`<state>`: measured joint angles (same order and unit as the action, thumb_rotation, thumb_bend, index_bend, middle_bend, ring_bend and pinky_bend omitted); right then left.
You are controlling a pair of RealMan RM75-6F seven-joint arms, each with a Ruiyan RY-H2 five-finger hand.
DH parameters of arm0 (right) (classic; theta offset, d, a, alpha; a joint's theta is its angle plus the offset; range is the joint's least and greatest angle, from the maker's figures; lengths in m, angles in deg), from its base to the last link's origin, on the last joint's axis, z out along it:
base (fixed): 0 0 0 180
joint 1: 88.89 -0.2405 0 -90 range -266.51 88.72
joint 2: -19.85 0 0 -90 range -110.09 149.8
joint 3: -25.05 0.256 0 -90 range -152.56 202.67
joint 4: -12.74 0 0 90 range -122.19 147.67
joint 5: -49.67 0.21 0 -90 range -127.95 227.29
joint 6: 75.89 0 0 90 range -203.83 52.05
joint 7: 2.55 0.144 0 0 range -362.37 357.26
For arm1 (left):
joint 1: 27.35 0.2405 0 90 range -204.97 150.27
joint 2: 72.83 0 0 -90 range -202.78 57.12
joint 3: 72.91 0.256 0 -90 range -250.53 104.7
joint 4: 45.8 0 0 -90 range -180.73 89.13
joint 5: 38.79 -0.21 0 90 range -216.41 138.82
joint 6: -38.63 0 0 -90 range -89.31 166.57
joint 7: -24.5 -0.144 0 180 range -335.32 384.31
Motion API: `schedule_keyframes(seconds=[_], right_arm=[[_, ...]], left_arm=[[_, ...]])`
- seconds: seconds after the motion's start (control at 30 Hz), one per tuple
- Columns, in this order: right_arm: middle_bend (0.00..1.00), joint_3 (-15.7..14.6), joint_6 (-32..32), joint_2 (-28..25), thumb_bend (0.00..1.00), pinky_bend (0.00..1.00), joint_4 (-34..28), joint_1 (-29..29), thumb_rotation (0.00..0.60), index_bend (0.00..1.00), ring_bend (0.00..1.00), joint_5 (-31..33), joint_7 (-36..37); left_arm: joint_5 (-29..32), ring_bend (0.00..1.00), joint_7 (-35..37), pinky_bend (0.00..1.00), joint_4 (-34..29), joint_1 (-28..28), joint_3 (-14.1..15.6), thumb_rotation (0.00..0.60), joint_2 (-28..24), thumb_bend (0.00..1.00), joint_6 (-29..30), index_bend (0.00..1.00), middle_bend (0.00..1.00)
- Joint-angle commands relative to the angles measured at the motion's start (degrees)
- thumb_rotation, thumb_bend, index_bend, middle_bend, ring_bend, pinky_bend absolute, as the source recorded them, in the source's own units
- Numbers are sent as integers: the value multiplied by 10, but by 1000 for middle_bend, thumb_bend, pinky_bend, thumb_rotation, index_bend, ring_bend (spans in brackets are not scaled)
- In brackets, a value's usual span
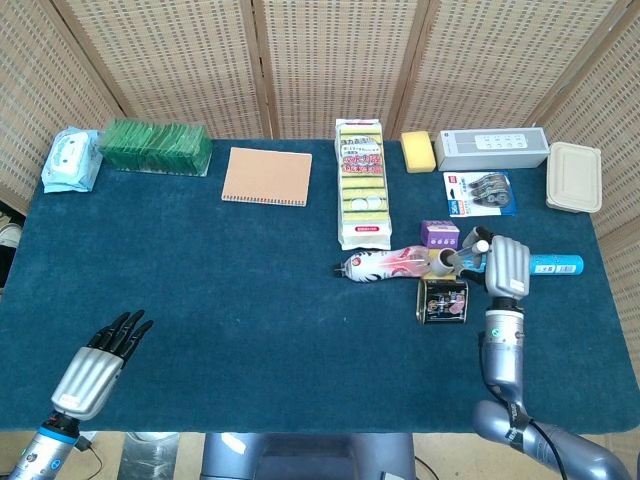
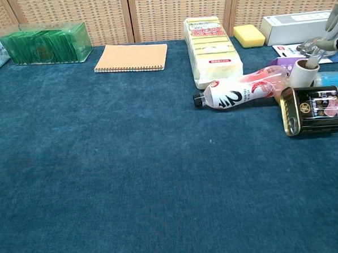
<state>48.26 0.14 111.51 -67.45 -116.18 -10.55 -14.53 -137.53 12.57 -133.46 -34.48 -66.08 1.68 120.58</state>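
Note:
My right hand [image 1: 505,265] hangs over the right side of the table, its back turned up and its fingers curled downward. In the chest view it holds a clear tube with its end at the rim of a small white roll [image 2: 304,72] standing upright. The roll [image 1: 443,261] stands between a pink-and-white bottle [image 1: 385,264] lying on its side and a black tin [image 1: 443,299]. A purple box [image 1: 439,234] and a blue tube [image 1: 553,264] lie close by. My left hand [image 1: 100,360] is low at the near left, fingers spread, holding nothing.
Along the back stand a wipes pack [image 1: 70,158], a green box [image 1: 155,146], an orange notebook [image 1: 266,176], a long sponge pack [image 1: 362,182], a yellow sponge [image 1: 418,150], a grey box [image 1: 490,148], a tape packet [image 1: 480,192] and a beige container [image 1: 574,176].

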Motion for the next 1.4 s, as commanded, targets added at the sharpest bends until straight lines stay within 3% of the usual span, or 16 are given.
schedule_keyframes(seconds=[0.03,1.4], right_arm=[[817,-3,8,-16,333,755,-26,4,600,691,874,-6,-14],[888,-4,49,-116,361,811,-180,16,600,745,942,13,-105]], left_arm=[[-1,10,0,209,0,0,1,600,0,205,1,31,17],[-6,14,4,211,-2,2,0,600,-3,205,6,32,17]])
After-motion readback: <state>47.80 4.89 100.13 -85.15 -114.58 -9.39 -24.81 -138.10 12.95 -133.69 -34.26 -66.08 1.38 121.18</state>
